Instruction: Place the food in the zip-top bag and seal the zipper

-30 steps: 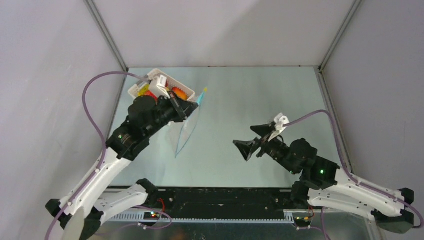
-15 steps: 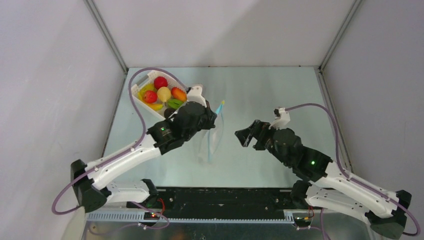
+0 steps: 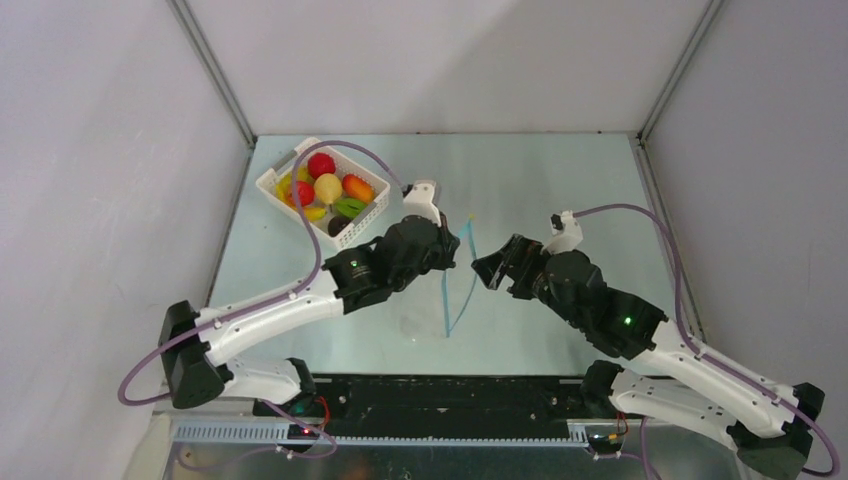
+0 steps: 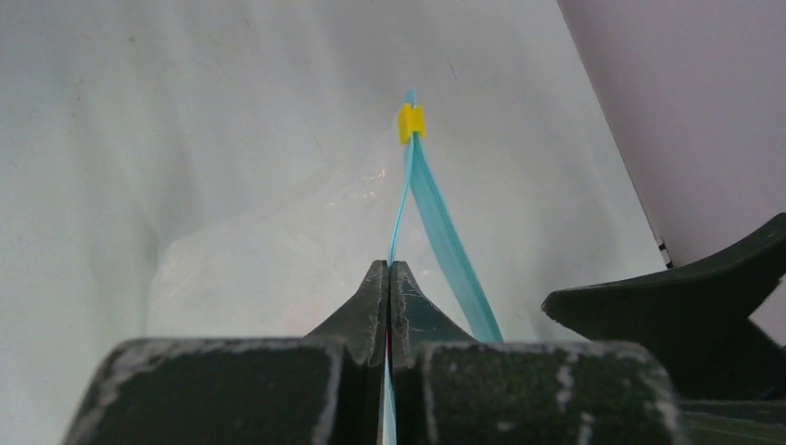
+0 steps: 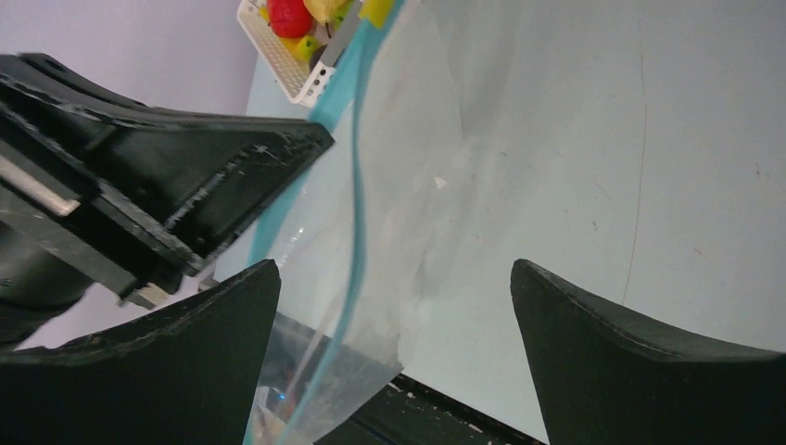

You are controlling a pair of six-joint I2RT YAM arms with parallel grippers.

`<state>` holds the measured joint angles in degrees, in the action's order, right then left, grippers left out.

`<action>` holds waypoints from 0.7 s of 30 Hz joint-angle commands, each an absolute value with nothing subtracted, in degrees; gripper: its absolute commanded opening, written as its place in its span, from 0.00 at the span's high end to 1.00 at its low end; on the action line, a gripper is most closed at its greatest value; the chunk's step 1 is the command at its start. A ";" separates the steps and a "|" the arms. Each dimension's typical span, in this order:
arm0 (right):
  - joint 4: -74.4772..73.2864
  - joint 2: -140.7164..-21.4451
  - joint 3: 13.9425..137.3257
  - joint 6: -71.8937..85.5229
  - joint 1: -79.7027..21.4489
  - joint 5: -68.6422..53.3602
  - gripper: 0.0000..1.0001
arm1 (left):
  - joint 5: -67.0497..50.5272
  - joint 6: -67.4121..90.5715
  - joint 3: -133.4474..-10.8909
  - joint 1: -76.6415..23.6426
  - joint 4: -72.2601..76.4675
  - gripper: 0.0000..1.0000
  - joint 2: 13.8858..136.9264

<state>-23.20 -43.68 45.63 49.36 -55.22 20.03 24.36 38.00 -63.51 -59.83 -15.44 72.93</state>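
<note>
My left gripper (image 3: 456,247) is shut on one lip of the zipper (image 4: 405,195) and holds the clear zip-top bag (image 3: 428,308) up over the middle of the table. The other light blue lip (image 4: 451,248) peels away to the right, so the mouth gapes below a yellow slider (image 4: 411,122). Just right of the bag, my right gripper (image 3: 497,266) stands wide open and empty. In the right wrist view the loose zipper (image 5: 357,209) hangs in front of my right gripper (image 5: 394,267). The food (image 3: 325,189) lies in the white basket.
The white slotted basket (image 3: 365,217) stands at the back left of the table, just behind the left forearm. Grey walls close in both sides and the back. The arm bases and a black rail (image 3: 450,395) run along the near edge.
The left arm has swung from over the basket to the table's centre, carrying the bag with it. The right gripper has stayed in about the same place, still open.
</note>
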 commanded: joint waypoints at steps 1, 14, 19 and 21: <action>-24.47 -41.60 48.69 49.04 -54.85 19.30 0.01 | 27.72 38.81 -67.87 -61.91 -14.38 1.00 75.04; -30.85 -47.80 48.69 49.42 -55.08 20.82 0.04 | 30.65 37.45 -71.98 -63.54 -18.15 1.00 76.57; -29.75 -50.24 48.69 48.97 -54.95 21.17 0.18 | 30.42 37.12 -72.01 -63.86 -18.71 1.00 76.41; -28.93 -51.09 48.69 48.61 -54.93 21.26 0.29 | 30.13 37.00 -72.04 -64.00 -19.09 1.00 76.57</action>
